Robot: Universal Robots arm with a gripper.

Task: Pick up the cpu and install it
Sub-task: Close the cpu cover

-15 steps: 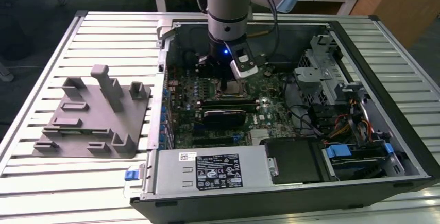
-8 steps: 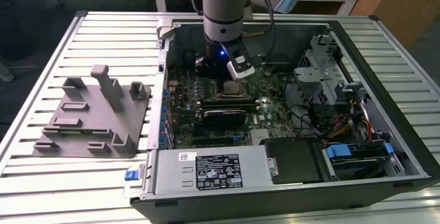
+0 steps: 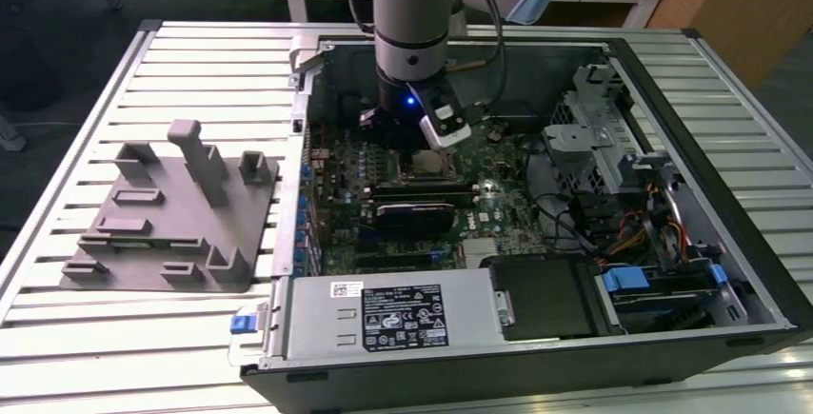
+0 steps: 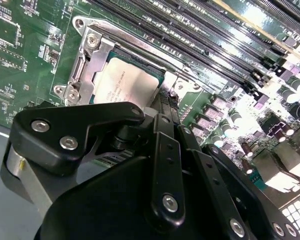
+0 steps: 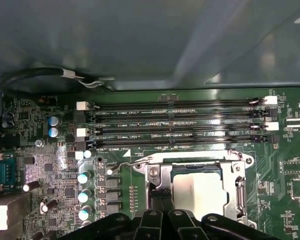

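Observation:
The cpu (image 4: 125, 82), a small square chip with a silvery-white top, lies flat inside the metal-framed socket (image 4: 85, 65) on the green motherboard; the first wrist view shows the cpu (image 5: 200, 192) in the same place. My gripper (image 4: 166, 102) is lowered into the open computer case (image 3: 711, 62), directly over the socket area. Its black fingertips (image 5: 160, 201) stand close together at one edge of the chip, with nothing seen between them. In the exterior view the gripper (image 3: 435, 152) hangs straight down from the arm above the board.
A grey fixture (image 3: 166, 209) with upright posts sits on the slatted table at the exterior view's left. Memory slots (image 5: 175, 122) run beside the socket. A black heatsink block (image 3: 413, 214), the power supply (image 3: 387, 314), drive cages (image 3: 610, 147) and cables crowd the case.

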